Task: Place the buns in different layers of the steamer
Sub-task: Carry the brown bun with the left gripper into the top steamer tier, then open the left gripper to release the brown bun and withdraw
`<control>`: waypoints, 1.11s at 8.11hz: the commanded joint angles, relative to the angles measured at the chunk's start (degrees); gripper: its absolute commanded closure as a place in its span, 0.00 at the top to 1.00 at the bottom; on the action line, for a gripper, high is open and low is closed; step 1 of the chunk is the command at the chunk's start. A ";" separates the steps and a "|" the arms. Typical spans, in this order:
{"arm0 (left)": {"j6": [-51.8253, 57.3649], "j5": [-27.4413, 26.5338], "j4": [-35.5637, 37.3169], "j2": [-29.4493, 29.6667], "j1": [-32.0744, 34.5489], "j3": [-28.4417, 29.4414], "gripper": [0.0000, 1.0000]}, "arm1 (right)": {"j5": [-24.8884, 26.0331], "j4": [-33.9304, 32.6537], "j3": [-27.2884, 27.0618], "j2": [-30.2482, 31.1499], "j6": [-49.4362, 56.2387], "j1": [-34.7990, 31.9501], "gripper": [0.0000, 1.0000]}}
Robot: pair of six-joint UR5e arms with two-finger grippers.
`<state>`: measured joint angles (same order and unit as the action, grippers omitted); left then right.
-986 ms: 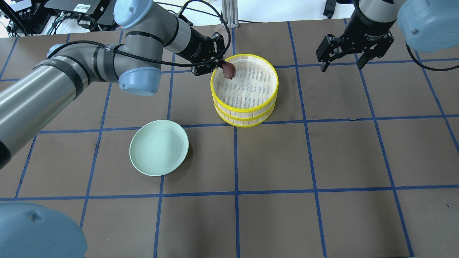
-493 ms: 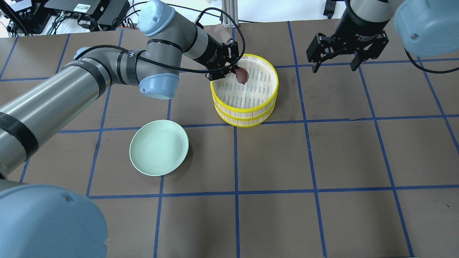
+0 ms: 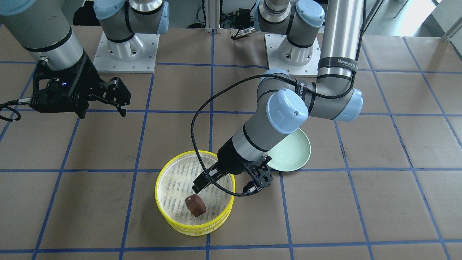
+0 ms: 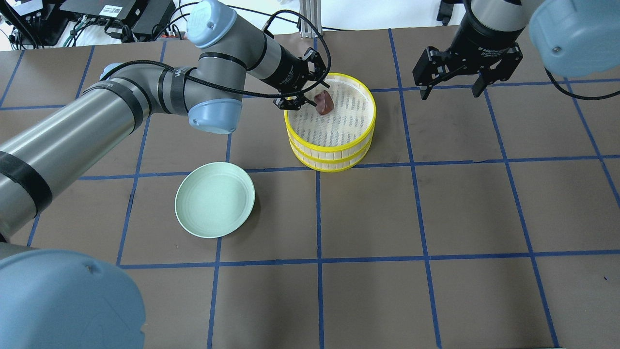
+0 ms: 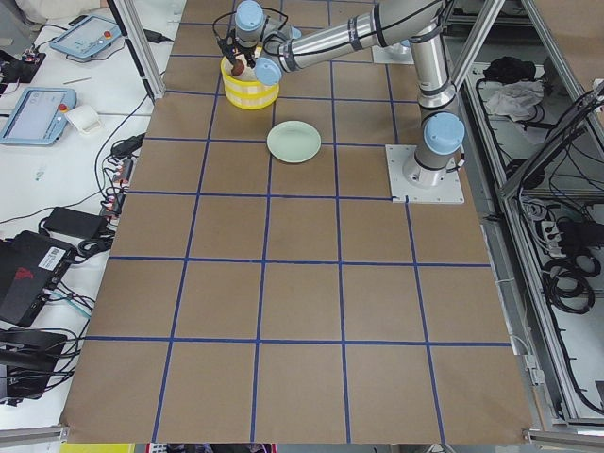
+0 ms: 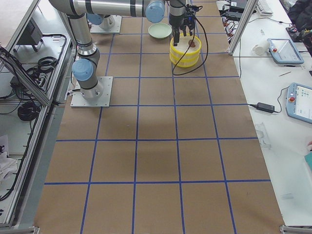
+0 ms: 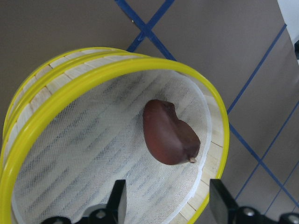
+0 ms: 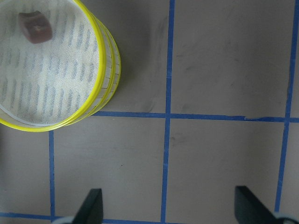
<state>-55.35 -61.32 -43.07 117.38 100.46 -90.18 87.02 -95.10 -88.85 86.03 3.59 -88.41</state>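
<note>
Two yellow-rimmed steamer trays [image 4: 334,145] stand stacked at the table's far middle. The dark reddish-brown bun [image 4: 324,103] lies on the top tray's woven base near its far-left rim; it also shows in the front view [image 3: 195,205] and the left wrist view [image 7: 169,133]. My left gripper [image 4: 306,96] is open and empty, just above and beside the bun, over the tray's rim. My right gripper [image 4: 450,92] is open and empty, hovering to the right of the stack. The cream-white bun shows in no view.
A pale green plate [image 4: 214,199] lies empty to the front left of the stack, also seen in the front view [image 3: 292,151]. The left arm's black cable [image 3: 196,119] loops over the steamer. Blue tape lines grid the brown table.
My left gripper has carried the brown bun over the top tray, opened and let it go; the bun now lies on the tray. My right gripper has shifted slightly left.
</note>
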 commanded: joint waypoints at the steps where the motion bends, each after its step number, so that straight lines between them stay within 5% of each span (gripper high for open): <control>1: 0.51 -2.99 -2.08 -1.18 0.00 2.62 0.93 | -0.01 0.01 0.00 0.11 0.02 0.00 1.00; 3: 9.85 -4.94 -7.89 -2.59 -0.26 3.25 0.97 | -0.01 0.01 0.00 -0.07 0.02 0.00 1.00; 5: 22.33 -14.39 -18.23 -5.57 -0.70 2.99 0.99 | -0.01 -0.08 0.00 -0.07 0.10 0.08 1.00; 9: 42.90 -21.80 -34.68 -13.56 -6.84 2.29 1.00 | -0.10 0.01 -0.09 0.10 0.19 0.00 1.00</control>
<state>-23.02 -79.35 -70.52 107.49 96.34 -87.77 86.86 -95.15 -88.91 85.93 3.77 -88.35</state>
